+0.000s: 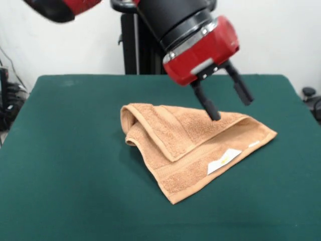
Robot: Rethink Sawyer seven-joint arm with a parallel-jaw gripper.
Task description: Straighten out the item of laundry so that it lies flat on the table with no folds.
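Tilted over the folded orange-brown towel (193, 150) on the green table (65, 165). Gripper (230, 108) spread wide, empty. Both fingertips high above the towel.

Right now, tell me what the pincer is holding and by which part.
Nothing is held. The pincer is open above the towel, both fingers high above it.

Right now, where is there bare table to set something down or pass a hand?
Bare table runs wide left of the towel and along the near edge. A narrower strip lies right of it. The gripper, open, is high above the towel.
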